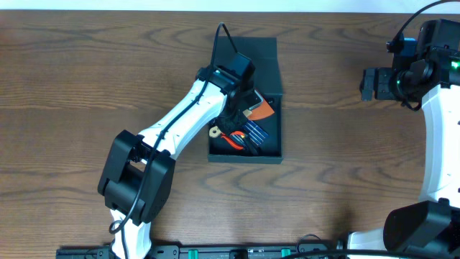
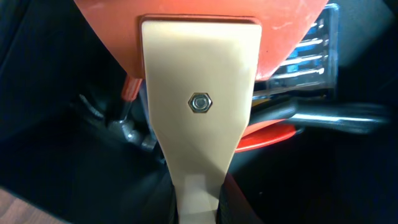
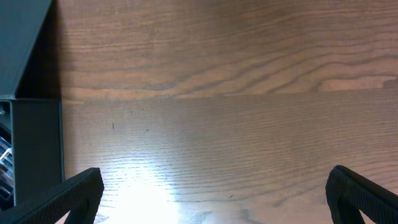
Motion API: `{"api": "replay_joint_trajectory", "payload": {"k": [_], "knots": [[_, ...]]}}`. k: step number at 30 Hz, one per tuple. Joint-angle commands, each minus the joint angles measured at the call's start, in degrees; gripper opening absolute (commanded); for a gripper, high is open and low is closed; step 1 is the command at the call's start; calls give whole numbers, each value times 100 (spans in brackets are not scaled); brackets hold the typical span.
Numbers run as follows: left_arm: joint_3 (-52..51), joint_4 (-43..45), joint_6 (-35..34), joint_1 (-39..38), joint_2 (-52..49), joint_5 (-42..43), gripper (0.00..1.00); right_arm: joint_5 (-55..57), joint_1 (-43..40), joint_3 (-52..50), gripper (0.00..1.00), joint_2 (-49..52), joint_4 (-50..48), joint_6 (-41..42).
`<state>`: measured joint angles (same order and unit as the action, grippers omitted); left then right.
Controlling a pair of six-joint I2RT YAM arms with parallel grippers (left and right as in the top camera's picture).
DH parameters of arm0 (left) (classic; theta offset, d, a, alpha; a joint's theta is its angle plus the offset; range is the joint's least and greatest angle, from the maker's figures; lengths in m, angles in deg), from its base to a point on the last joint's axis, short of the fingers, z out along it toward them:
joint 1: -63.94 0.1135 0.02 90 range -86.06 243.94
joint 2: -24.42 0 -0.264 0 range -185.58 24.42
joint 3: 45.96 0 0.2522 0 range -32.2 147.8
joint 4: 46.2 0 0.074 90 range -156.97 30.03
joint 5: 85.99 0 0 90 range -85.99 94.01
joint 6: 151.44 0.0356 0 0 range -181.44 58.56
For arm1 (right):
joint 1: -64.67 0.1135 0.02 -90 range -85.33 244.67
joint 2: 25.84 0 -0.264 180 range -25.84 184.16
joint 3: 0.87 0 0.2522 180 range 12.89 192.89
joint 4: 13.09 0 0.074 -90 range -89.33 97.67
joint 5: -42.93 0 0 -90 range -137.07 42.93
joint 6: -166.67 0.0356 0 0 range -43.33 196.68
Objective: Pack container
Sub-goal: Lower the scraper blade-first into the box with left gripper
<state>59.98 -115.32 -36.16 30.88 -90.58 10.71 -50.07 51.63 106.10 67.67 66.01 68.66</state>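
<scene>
The dark teal-grey container [image 1: 244, 157] lies open mid-table, its flap lid [image 1: 262, 61] folded back. My left gripper [image 1: 241, 101] is down inside it, shut on the cream handle [image 2: 199, 81] of an orange scraper [image 1: 262, 109]. The left wrist view shows my fingers [image 2: 199, 208] clamped on the handle's narrow end and the container's dark interior [image 2: 56, 143]. Red-handled pliers [image 1: 231, 141] and a clear case of screwdriver bits [image 1: 257, 131] lie in the box. My right gripper [image 1: 374, 83] is open and empty at the far right; its wrist view [image 3: 214, 193] shows bare table between the fingers.
The container's wall [image 3: 37, 143] shows at the left edge of the right wrist view. The pliers [image 2: 267, 135] and the bit case [image 2: 305, 62] lie close in front of the scraper. Wooden table surrounds the box.
</scene>
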Motion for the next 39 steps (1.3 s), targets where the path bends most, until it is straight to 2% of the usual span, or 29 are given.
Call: {"api": "replay_joint_trajectory", "payload": {"k": [1,9,11,15,16,18,19,20,21,22,24,30,35,39], "knots": [[94,-90,-9,79,-61,-177,13,22,-50,0,99,26,2,-85],[94,-136,-354,74,-61,-168,13,22,-50,0,99,26,-50,-85],[94,-186,-354,74,-61,-109,7,22,-50,0,99,26,-85,-85],[94,-387,-354,74,-61,39,6,22,-50,0,99,26,-131,-85],[94,-428,-354,74,-61,39,8,22,-50,0,99,26,-136,-85],[94,-487,-354,74,-61,39,17,22,-50,0,99,26,-146,-85],[94,-503,-354,74,-61,39,25,22,-50,0,99,26,-151,-85],[94,-509,-354,74,-61,39,40,22,-50,0,99,26,-153,-85],[94,-514,-354,74,-61,39,46,22,-50,0,99,26,-153,-85],[94,-525,-354,74,-61,39,57,22,-50,0,99,26,-151,-85],[94,-527,-354,74,-61,39,67,22,-50,0,99,26,-151,-85],[96,-522,-341,74,-61,9,69,22,-50,0,99,26,-149,-87],[96,-450,-221,57,50,-597,68,22,-50,0,99,26,-151,-85],[96,-302,-225,59,243,-662,70,22,-50,0,99,26,-149,-85]]}}
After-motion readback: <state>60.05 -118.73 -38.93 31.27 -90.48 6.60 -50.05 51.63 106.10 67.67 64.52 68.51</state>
